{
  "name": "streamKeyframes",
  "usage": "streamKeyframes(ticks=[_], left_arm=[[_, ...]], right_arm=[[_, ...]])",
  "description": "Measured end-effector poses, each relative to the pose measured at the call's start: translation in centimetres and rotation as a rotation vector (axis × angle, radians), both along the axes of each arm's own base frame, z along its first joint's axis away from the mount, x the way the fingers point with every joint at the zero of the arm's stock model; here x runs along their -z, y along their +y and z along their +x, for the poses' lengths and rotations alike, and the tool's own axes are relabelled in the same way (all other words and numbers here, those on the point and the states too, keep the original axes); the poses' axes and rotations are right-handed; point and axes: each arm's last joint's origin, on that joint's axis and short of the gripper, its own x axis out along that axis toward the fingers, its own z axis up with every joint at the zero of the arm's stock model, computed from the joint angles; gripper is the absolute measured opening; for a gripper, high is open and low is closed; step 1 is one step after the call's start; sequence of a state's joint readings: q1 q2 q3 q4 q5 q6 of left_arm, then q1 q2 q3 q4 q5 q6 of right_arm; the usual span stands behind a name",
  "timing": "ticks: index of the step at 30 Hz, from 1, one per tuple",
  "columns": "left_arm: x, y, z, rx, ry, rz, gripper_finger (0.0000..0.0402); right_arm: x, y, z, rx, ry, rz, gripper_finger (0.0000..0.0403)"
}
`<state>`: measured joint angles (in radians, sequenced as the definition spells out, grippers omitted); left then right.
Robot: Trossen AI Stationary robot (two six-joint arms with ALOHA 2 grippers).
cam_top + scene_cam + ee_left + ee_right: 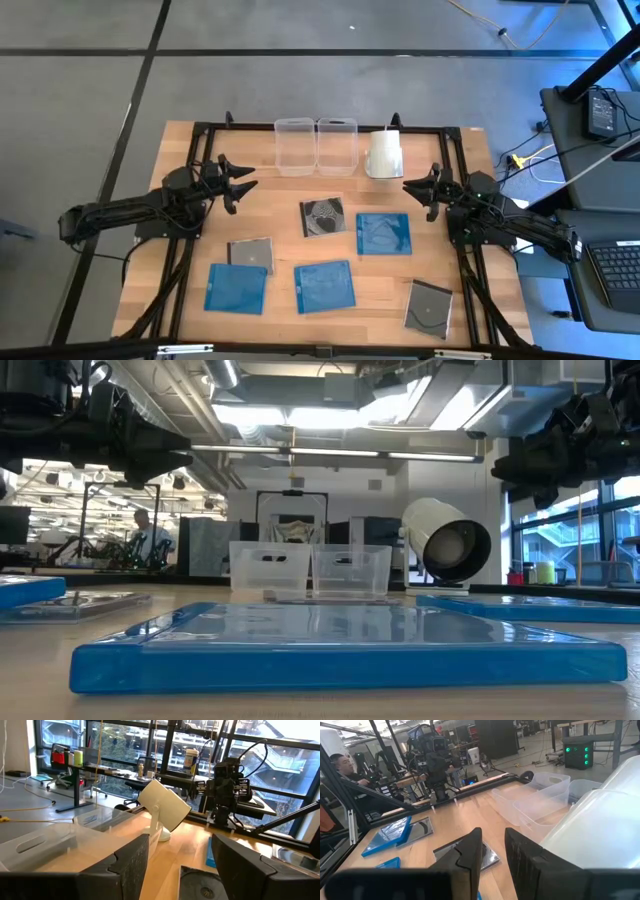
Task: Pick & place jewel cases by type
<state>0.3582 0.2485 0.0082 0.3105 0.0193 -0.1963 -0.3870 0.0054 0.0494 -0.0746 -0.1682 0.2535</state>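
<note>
Overhead, blue jewel cases (383,234): three, translucent, flat.
Grey jewel cases (323,216): three, disc visible.
Left gripper (243,186): fingers spread, empty.
Right gripper (412,186): fingers narrowly parted, empty.

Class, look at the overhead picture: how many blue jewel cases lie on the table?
3. One blue case lies right of centre, one at the front middle, one at the front left. All lie flat; none seems hidden.
</note>
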Motion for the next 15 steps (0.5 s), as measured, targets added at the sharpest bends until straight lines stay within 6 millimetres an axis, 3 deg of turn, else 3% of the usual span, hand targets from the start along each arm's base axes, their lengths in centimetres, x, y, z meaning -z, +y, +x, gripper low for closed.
streamKeyframes(ticks=[15], left_arm=[[0.0, 0.0, 0.0, 0.0, 0.0, 0.0, 0.0215]], right_arm=[[0.0, 0.0, 0.0, 0.0, 0.0, 0.0, 0.0089]])
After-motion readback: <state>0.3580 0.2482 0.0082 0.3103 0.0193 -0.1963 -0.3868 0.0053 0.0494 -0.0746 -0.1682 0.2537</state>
